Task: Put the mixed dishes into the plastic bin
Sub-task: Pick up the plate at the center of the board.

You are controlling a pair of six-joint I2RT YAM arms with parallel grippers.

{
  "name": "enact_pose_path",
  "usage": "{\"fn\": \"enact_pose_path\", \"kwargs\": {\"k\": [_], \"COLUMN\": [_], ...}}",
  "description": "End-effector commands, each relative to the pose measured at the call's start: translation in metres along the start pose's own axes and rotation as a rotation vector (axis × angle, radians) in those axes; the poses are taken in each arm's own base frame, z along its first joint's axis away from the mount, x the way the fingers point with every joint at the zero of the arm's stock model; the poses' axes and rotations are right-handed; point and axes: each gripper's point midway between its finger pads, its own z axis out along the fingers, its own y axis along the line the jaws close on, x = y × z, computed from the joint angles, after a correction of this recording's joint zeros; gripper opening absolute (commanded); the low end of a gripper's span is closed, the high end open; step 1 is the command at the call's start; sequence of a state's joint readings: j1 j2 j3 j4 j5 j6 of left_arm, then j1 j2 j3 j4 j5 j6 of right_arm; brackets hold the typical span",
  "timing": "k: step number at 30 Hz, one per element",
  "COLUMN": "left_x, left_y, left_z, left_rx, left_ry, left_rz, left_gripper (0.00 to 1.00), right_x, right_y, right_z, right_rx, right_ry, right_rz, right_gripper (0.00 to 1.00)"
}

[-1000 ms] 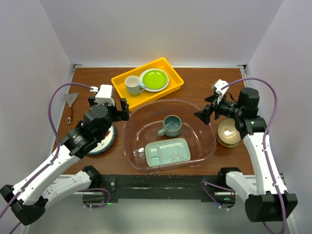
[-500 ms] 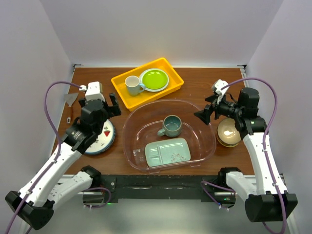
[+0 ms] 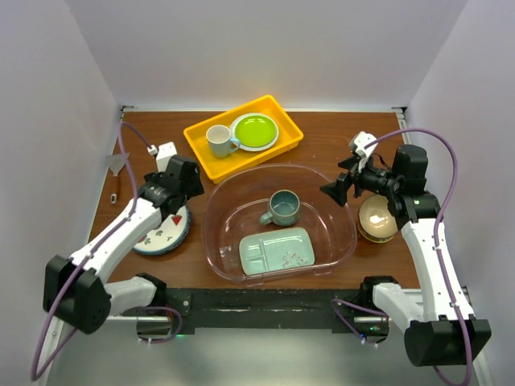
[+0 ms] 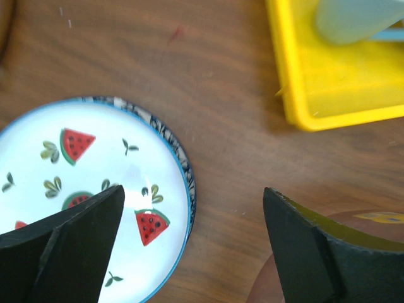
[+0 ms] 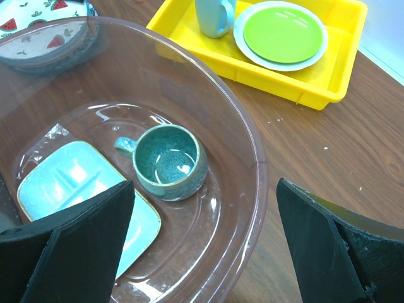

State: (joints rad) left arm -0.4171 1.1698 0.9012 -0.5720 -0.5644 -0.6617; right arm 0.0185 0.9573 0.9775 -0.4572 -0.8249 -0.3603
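Your left gripper [image 4: 192,214], wide open and empty, hangs over the plate [image 4: 95,183] just left of the bin [image 3: 346,233], which holds the mug [image 3: 283,207] and tray [image 3: 276,250]. Next, drop and pinch the plate's rim. The right gripper [image 5: 203,183] hangs open and empty.

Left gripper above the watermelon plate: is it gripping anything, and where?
Nothing is held: the left gripper hangs open over the edge of the round white watermelon-patterned plate.
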Motion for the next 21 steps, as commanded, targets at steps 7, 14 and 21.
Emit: {"fn": "enact_pose_path", "kwargs": {"k": [7,14,21], "left_x": [0.050,0.077,0.075], "left_y": [0.004,0.007,0.007], "left_z": [0.037,0.055,0.054], "left_rx": [-0.108,-0.195,-0.187], "left_ry": [0.174,0.286,0.271], "left_rz": [-0.080,-0.016,-0.022], "left_gripper": [0.74,0.63,0.37], "right_x": [-0.011,-0.011,-0.013], "right_y": [-0.001,-0.001,-0.001], "right_z": [-0.003,-0.004,-0.005], "right_rx": [0.000,0.004,0.005], "right_ry": [-0.020,-0.020,-0.023], "right_rz": [-0.033,-0.037,-0.041], "right_gripper": [0.99,0.99,0.99]}}
